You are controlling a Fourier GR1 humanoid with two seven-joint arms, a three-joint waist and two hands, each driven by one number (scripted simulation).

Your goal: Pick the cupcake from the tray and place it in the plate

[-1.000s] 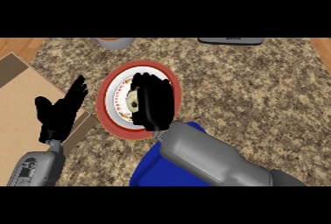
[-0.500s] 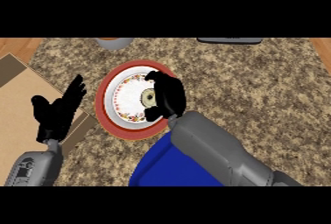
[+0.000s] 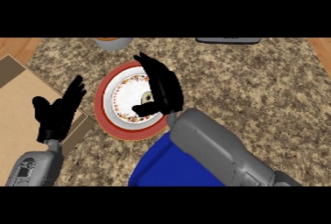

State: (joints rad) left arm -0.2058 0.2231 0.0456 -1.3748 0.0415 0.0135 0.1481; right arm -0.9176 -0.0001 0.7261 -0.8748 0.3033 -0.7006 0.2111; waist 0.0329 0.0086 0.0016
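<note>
The right robot hand [image 3: 165, 89] hovers over the red-rimmed plate [image 3: 101, 103], fingers straight and spread. The cupcake [image 3: 147, 97] shows just beneath its palm, apparently resting on the plate. Placing looks done; only withdrawal remains.

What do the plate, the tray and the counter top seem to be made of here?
Plate: likely glazed ceramic, judging by its red rim and the flower band on white. Tray: probably smooth plastic, uniform blue with no grain. Counter top: looks like polished granite, speckled brown and beige throughout.
</note>
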